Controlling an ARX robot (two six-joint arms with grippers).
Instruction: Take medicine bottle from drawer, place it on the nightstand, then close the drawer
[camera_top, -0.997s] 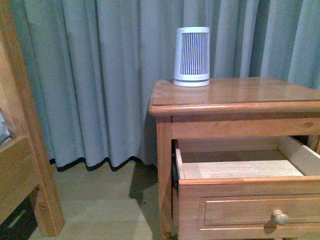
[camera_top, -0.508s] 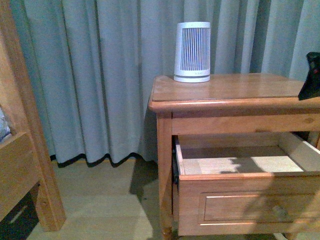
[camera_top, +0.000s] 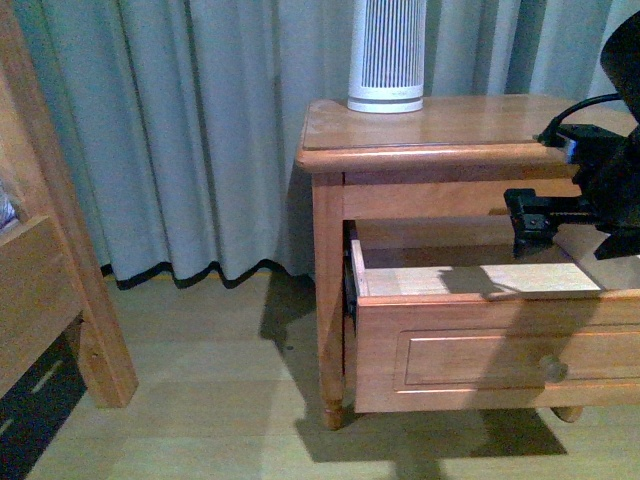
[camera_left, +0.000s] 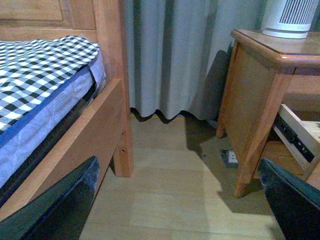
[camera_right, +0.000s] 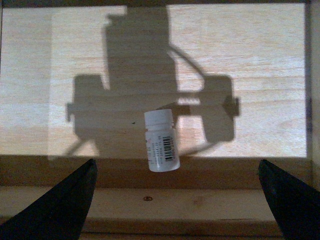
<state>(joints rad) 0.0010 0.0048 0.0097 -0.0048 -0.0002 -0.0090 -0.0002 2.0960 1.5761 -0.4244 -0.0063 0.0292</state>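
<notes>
Left gripper (camera_left: 178, 161): fingers spread wide and empty, held low over the floor (camera_left: 165, 200) between the bed frame (camera_left: 112, 90) and the nightstand (camera_top: 440, 125). It takes no part in the work.
Right gripper (camera_right: 176, 161): this is the change. A second ago no arm showed in the front view. Half a second ago only a black edge showed at the far right, level with the nightstand's top. The arm now hangs over the open drawer (camera_top: 480, 355), and its shadow falls on the drawer's floor.
Right fingers (camera_right: 65, 205): wide apart, gripping nothing.
Medicine bottle (camera_right: 161, 140): lies on its side on the drawer's floor, below the spread fingers and centred between them, touching neither. It appears close to one drawer wall, though which wall cannot be settled from the wrist view. In the front view it is hidden behind the drawer front.
Drawer: pulled out as in the earlier views, with the knob (camera_top: 552, 368) untouched.
Viewpoint: the front camera has shifted, so the nightstand sits higher in frame.
Nightstand top: carries only the ribbed cylinder (camera_top: 387, 50) at its back, near the curtain (camera_top: 200, 130). The front part is bare wood.
Assessment: the reach is complete and the gripper is lined up. The grasp appears to be next, by descending and closing on the bottle. Lift-out, placing and closing the drawer are all still outstanding.
Risk: a round bottle lying flat may roll from a one-sided touch.
</notes>
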